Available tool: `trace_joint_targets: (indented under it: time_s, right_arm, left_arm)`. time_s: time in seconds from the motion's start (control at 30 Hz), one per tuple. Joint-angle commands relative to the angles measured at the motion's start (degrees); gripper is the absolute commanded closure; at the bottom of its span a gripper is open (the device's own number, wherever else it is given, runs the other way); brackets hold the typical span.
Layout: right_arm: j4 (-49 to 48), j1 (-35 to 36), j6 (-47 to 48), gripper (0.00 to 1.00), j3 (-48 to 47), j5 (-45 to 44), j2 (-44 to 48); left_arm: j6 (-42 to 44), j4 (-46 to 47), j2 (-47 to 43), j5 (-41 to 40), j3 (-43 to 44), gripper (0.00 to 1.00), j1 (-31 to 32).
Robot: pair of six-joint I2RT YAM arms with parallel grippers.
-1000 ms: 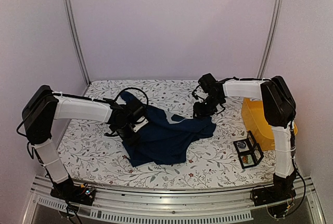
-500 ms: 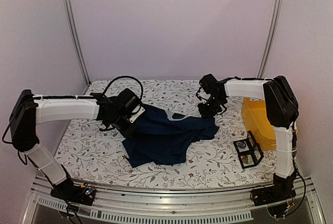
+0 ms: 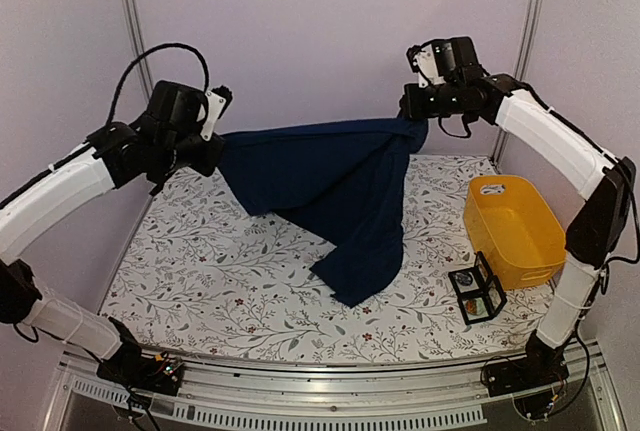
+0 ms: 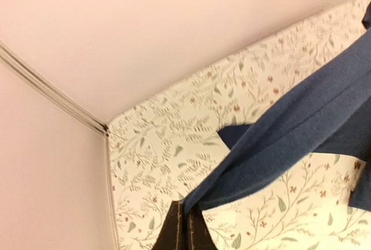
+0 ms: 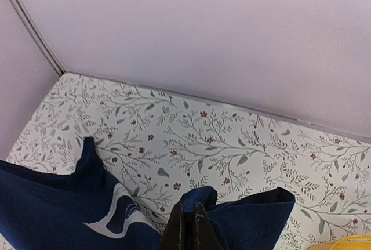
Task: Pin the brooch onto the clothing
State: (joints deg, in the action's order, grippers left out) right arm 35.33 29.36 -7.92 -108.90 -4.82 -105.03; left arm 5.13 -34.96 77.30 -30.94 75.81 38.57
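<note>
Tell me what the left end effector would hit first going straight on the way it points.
The left end effector is shut on the clothing, so that fold comes first; beyond it, probably the floral table.

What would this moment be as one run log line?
left pincer: shut on T-shirt | right pincer: shut on T-shirt | T-shirt: held up, stretched between both arms, one end hanging toward table
</note>
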Motion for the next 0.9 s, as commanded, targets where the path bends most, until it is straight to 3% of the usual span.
trace_joint_targets:
  time_s: [0.0,0.17,0.23,0.43,0.53,0.63,0.77,0.87]
  right_arm:
    - [-2.81,1.02,-0.74,1.00,0.10,0.06,9.65]
    - [-11.05,6.54,-3.60,1.00,23.54,5.16,23.71]
    - [-12.69,7.31,-9.18,1.00,31.05,7.90,27.57]
    - [-13.86,8.29,-17.14,1.00,41.09,8.25,33.16]
    - [-15.04,7.14,-14.28,1.00,35.84,7.61,28.09]
    - [-19.19,1.89,-10.32,1.00,26.24,13.04,18.49]
    - [-22.10,-5.53,-8.41,1.00,3.25,15.61,0.24]
    - [-26.44,-9.07,-6.57,1.00,-15.39,15.12,-10.45]
  left_arm:
    - [0.73,-1.88,-9.04,-6.13,5.30,1.00,2.30]
    - [-5.88,-3.74,-20.26,5.08,-4.78,1.00,5.31]
    - [-10.34,-5.02,-22.52,9.40,-9.41,1.00,5.40]
    - [-16.44,-7.61,-22.44,10.14,-18.44,1.00,4.99]
    - [-12.61,-1.11,-18.05,11.28,-16.84,1.00,0.44]
    - [-8.55,5.26,-9.25,12.44,-9.36,1.00,-7.21]
    - [-2.36,11.96,7.50,10.84,7.51,1.00,-15.76]
    - [3.13,13.14,18.90,10.01,26.76,1.00,-19.50]
